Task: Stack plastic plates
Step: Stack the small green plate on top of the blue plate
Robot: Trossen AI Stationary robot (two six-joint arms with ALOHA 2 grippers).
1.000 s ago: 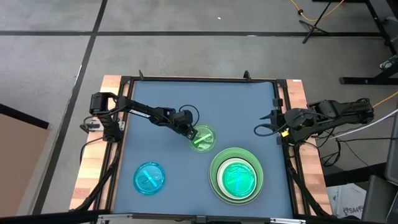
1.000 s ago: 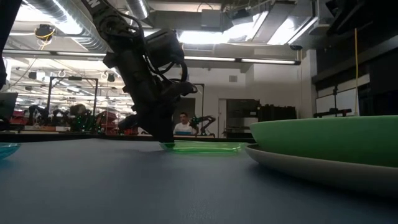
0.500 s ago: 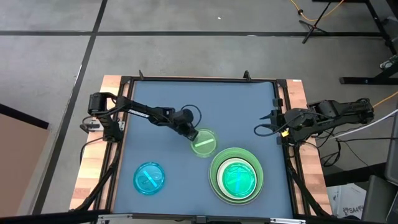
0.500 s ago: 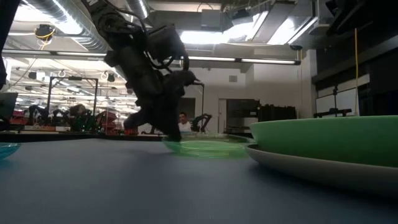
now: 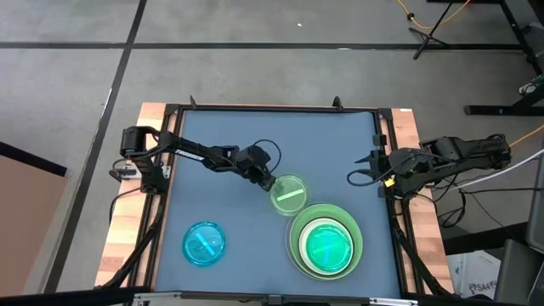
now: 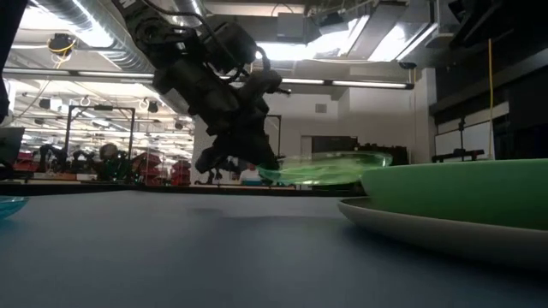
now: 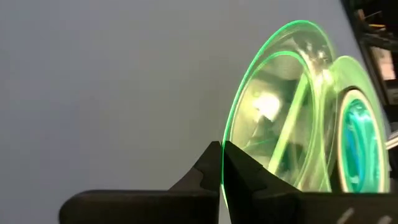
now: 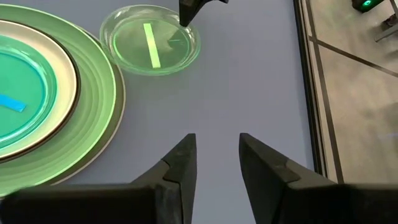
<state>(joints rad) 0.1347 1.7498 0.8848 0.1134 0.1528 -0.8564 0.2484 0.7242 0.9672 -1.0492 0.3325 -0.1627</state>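
Now | left fingers (image 5: 269,181) pinch green plate (image 5: 289,194) aloft | right fingers (image 5: 353,178) apart, empty

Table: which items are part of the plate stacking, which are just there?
Job:
- small green plate, pinched at its rim by the left tool, lifted
- stack, green plate on top
- small blue plate

Bystanders:
- right tool, open, parked at the table edge

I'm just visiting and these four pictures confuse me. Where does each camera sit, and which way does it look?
High view: overhead, straight down; both arms, left gripper shut on the small green plate.
Low view: tabletop height, level into the room; left arm lifting that plate.
Left wrist view: on the left arm, past its fingers pinching the rim.
Right wrist view: on the waiting right arm; right gripper open.
All share the plate; most show the stack.
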